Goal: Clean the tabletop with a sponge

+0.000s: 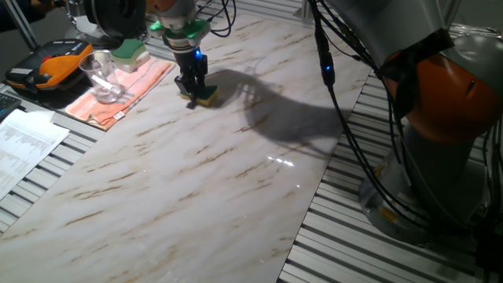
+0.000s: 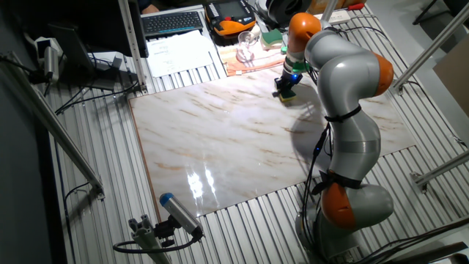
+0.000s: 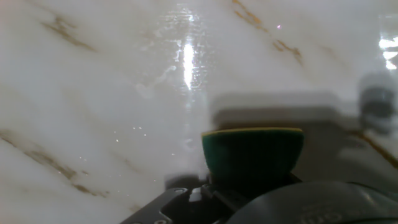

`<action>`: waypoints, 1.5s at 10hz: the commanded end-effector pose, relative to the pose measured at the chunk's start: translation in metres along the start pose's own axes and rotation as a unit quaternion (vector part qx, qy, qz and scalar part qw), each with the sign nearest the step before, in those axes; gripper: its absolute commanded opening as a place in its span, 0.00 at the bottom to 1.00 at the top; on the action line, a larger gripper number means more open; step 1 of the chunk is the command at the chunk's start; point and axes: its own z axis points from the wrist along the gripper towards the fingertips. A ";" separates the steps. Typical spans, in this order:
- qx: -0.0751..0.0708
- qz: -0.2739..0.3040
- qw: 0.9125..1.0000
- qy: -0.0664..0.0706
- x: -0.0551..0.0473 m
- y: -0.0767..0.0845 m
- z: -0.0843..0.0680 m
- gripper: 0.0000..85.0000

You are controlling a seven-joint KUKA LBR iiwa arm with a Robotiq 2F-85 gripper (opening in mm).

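Note:
The tabletop point(image 1: 204, 181) is a long glossy white marble-look slab with thin brown veins, seen from above as tabletop point(image 2: 220, 139) and close up as tabletop point(image 3: 93, 93). My gripper point(image 1: 193, 89) points straight down near its far edge, shut on the sponge point(image 1: 207, 97), a small block with a dark green top and yellow foam. The sponge rests on the slab. The same gripper point(image 2: 286, 86) holds the sponge point(image 2: 286, 94) at the slab's back right. In the hand view the sponge point(image 3: 252, 155) fills the gap between the jaws.
A pink cloth point(image 1: 118, 90) with a clear glass point(image 1: 100, 77) and a paler green-and-white sponge point(image 1: 130, 52) lies just left of the gripper. An orange-black device point(image 1: 55, 67) and papers point(image 1: 23, 145) sit on the grey slats point(image 1: 369, 251). The arm's base point(image 2: 344, 213) stands beside the slab.

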 end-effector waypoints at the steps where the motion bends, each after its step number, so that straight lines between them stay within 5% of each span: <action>1: -0.001 0.002 1.000 -0.001 0.001 0.003 0.002 0.00; 15: -0.004 0.021 1.000 -0.003 0.007 0.050 0.005 0.00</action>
